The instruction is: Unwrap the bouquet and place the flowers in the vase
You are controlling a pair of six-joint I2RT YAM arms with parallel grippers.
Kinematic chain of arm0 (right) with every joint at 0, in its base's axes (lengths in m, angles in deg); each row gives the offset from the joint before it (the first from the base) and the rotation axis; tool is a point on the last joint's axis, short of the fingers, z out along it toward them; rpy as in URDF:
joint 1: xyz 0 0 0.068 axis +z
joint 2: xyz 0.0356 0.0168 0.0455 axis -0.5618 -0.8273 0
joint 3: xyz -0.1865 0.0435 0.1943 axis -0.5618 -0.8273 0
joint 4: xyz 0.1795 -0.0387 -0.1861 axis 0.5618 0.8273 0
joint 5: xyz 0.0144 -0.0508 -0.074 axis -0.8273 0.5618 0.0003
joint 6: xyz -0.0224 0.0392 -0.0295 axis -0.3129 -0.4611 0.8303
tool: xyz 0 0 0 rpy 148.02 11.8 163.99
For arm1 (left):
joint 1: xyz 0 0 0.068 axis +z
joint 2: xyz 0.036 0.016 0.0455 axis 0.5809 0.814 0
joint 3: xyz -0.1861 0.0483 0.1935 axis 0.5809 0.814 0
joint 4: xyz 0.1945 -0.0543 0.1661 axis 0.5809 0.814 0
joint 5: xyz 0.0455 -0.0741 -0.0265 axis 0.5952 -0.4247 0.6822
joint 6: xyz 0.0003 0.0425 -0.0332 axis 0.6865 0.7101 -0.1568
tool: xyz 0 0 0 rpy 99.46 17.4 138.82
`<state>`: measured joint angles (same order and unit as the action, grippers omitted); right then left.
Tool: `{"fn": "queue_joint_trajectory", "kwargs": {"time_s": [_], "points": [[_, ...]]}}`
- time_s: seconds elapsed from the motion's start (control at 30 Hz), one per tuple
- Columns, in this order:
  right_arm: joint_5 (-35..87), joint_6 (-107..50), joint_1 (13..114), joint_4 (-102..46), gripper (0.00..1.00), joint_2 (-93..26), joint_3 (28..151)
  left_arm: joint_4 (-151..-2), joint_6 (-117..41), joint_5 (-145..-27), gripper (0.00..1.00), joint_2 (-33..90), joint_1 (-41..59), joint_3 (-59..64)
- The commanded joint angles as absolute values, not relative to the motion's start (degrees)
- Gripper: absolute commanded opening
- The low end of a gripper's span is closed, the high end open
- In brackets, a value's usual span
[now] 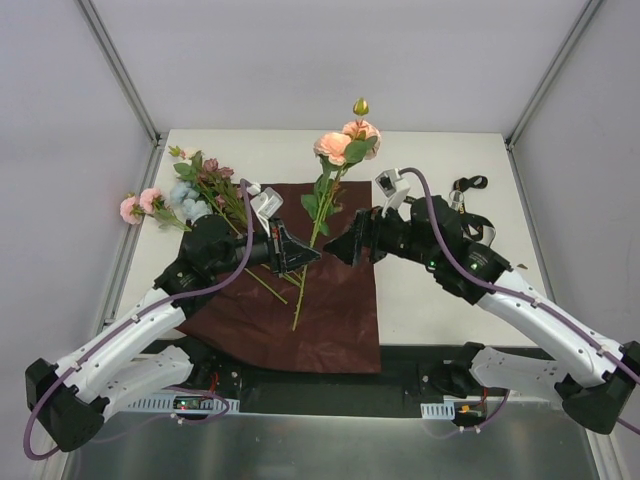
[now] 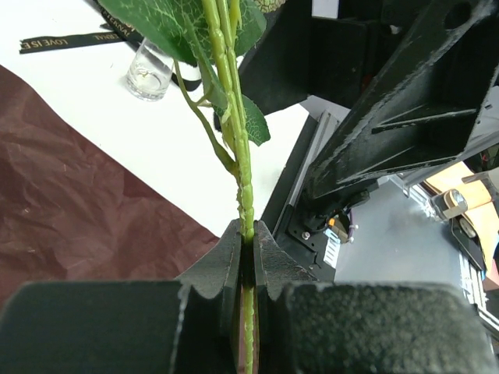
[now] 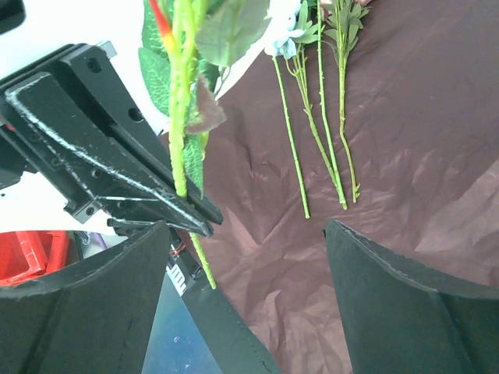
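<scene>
While the left jaws pinched the green stem point(image 2: 234, 117) of a peach rose point(image 1: 335, 148) above the wrapping paper point(image 1: 340, 300), the right jaws stood spread just beside it, holding nothing. The long stem could probably pivot in so narrow a pinch, or miss the vase point(image 2: 148, 72) neck and tip it. The left wrist and overhead views showed the vase, on the bench point(image 2: 117, 156) near the ribbon point(image 2: 70, 40). Only the overhead view showed the held bloom.
</scene>
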<state>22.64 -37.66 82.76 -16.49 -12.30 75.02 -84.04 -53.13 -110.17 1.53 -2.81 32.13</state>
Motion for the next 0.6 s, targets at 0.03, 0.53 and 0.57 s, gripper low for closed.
{"fn": "queue_joint_trajectory", "kwargs": {"time_s": [0.03, 0.53, 0.57], "points": [[24.9, -38.3, 83.0, -20.3, 0.79, -7.8, 74.2, -90.4, -52.4, -113.4, 0.0, 2.7, -3.9, 32.2], [25.2, -38.5, 85.6, -25.4, 0.59, -14.0, 77.7, -90.4, -51.8, -113.8, 0.0, 5.2, -5.2, 31.7], [25.1, -38.5, 85.7, -25.4, 0.58, -14.6, 78.0, -90.4, -51.9, -113.7, 0.0, 5.2, -5.2, 31.8]]}}
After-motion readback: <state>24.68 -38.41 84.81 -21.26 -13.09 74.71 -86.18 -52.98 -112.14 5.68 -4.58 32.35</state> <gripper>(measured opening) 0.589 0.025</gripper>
